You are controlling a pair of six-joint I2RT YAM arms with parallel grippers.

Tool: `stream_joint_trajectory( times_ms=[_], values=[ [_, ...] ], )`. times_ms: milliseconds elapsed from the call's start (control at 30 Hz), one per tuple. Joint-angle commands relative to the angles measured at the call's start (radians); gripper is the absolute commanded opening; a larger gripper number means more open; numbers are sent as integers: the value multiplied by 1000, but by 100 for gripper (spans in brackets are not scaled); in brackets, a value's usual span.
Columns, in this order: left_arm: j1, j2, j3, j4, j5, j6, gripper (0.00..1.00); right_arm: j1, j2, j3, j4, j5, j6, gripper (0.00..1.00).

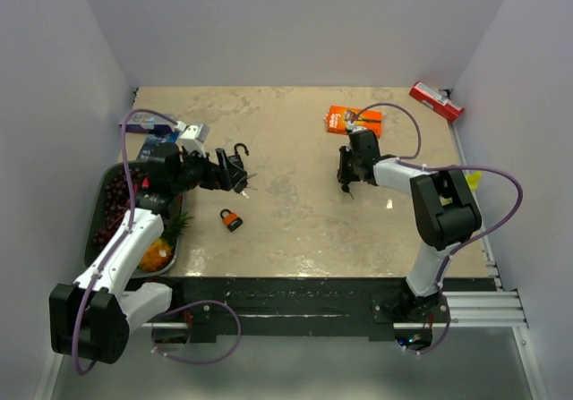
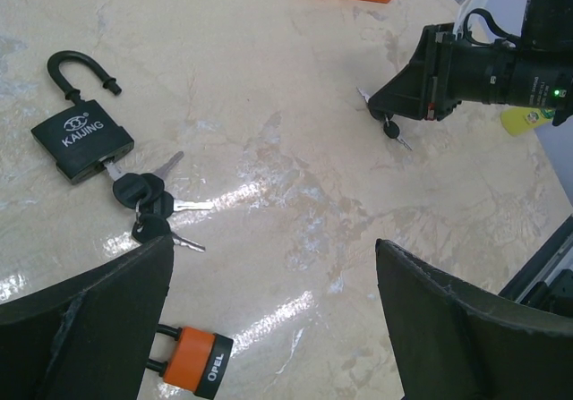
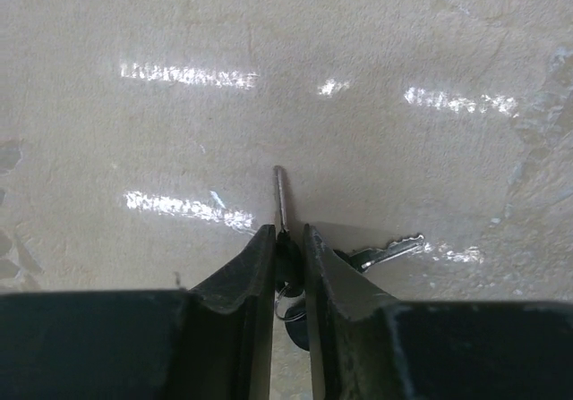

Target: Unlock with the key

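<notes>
L gripper hung over the table w/ fingers spread wide, nothing btwn them. Just ahead of it lay the black padlock, shackle swung open, w/ a bunch of black-headed keys touching its bottom edge. Orange padlock lay nearer the arm bases, partly hidden under the L finger in the wrist view, both shackle legs in its body. R gripper was well apart on the R half of the table, tips down near the surface, jaws almost together & pinching a key. The blade stuck out fwd past the tips; other keys lay beneath. Orange box sat just behind the R gripper, fruit tray at the L edge.
</notes>
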Motion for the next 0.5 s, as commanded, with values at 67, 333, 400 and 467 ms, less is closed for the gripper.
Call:
stream_joint_trajectory(
  times_ms=[67, 333, 400, 467],
  values=[
    [4, 16, 4, 42, 32, -18, 98, 10, -8, -45, -51, -10, 14, 11],
    [6, 27, 1, 53, 64, -26, 98, 9, -94, -114, 50, -113, 77, 0],
    [6, 27, -2, 53, 75, -29, 98, 10, -147, -146, 107, -166, 97, 0],
    [6, 30, -4, 53, 82, -32, 98, 10, -186, -163, 150, -203, 101, 0]
  ],
)
